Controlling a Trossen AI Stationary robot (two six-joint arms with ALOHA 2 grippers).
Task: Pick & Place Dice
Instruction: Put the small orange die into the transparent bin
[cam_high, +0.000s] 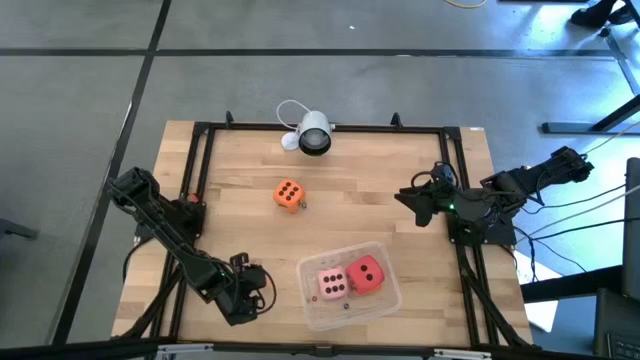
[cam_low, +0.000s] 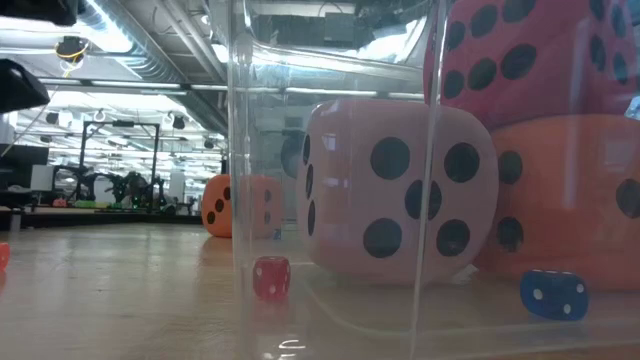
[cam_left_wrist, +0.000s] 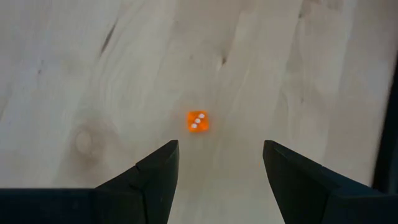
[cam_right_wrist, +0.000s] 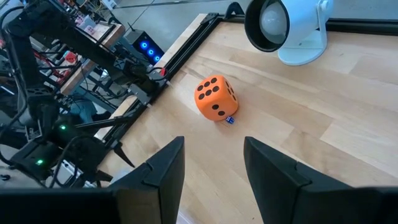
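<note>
One orange die (cam_high: 288, 194) rests on the wood at the table's middle; the right wrist view shows it (cam_right_wrist: 214, 97) ahead of my open right gripper (cam_right_wrist: 214, 162), which hovers at the right side (cam_high: 412, 200). The pale pink die (cam_high: 331, 284) and the red die (cam_high: 367, 273) sit in the clear tub (cam_high: 385, 300). In the low view, the red die (cam_low: 530, 60) lies on a second orange die (cam_low: 570, 200) beside the pink die (cam_low: 400, 195). My open left gripper (cam_high: 255, 288) is low at the near left, left of the tub, over bare wood (cam_left_wrist: 217, 162).
A tiny orange die (cam_left_wrist: 197, 121) lies on the wood just ahead of the left fingers. A tiny blue die (cam_right_wrist: 229, 119) sits against the orange die. A tiny red die (cam_low: 271, 276) and a tiny blue die (cam_low: 553, 295) lie in the tub. A white lamp (cam_high: 312, 132) stands at the far edge.
</note>
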